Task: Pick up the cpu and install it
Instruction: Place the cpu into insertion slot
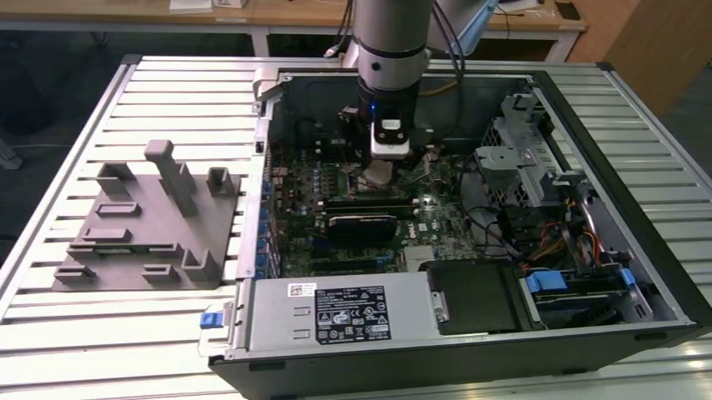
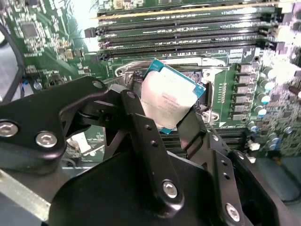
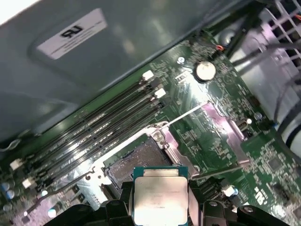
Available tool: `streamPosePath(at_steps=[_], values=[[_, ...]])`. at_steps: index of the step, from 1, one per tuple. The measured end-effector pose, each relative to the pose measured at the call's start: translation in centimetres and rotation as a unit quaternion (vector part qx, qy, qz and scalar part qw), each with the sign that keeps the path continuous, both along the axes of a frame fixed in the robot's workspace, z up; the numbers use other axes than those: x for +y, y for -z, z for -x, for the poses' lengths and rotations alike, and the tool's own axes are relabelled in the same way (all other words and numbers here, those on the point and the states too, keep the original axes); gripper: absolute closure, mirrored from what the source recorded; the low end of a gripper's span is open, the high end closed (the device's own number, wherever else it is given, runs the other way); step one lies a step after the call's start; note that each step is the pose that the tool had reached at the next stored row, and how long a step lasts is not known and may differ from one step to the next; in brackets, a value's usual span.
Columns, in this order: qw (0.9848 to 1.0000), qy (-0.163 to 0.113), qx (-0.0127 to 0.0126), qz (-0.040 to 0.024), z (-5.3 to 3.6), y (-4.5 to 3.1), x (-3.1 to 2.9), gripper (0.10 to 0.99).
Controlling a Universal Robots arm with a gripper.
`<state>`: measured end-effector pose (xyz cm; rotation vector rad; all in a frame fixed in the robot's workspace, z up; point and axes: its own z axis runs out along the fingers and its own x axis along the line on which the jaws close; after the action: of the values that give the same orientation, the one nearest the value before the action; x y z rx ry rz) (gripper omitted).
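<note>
The cpu (image 2: 170,100) is clamped between my gripper (image 2: 162,117)'s jaws. The two black fingers (image 2: 141,128) pinch it on opposite edges, with the shiny metal top facing the cameras in both wrist views. In the second wrist view it sits a bit skewed against the socket frame behind it. In the first wrist view the cpu (image 3: 160,197) looks square in the gripper (image 3: 160,207).

Just past the fingertips is the socket (image 3: 137,162), open and with nothing seated in it. The cpu is near it but not in it, and I can't say how much of a gap is left. The socket's metal load plate (image 3: 225,128) is flipped back, off to one side of the jaws.

Farther out beyond the socket run the long black memory slots (image 3: 94,136). A round coin cell (image 3: 205,70) sits on the green board (image 2: 42,42) well away from the jaws.

In the exterior view the arm (image 1: 389,33) comes straight down into the open case (image 1: 445,371). The gripper (image 1: 382,167) is low over the middle of the board, with the pale cpu (image 1: 379,173) at its tip.

The case lies on a slatted table (image 1: 167,92). A grey fixture (image 1: 145,225) stands on that table outside the case, well apart from the jaws, toward the exterior view's left.
</note>
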<state>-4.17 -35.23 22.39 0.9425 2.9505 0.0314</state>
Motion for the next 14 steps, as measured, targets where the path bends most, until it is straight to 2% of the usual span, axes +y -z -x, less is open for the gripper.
streamPosePath(at_steps=[7, 14], values=[[0.9988, 0.048, 0.0000, 0.0000, 0.00, 0.02, 0.00, 0.545], [0.9958, 0.091, 0.0000, 0.0000, 0.00, 0.03, 0.00, 0.545]])
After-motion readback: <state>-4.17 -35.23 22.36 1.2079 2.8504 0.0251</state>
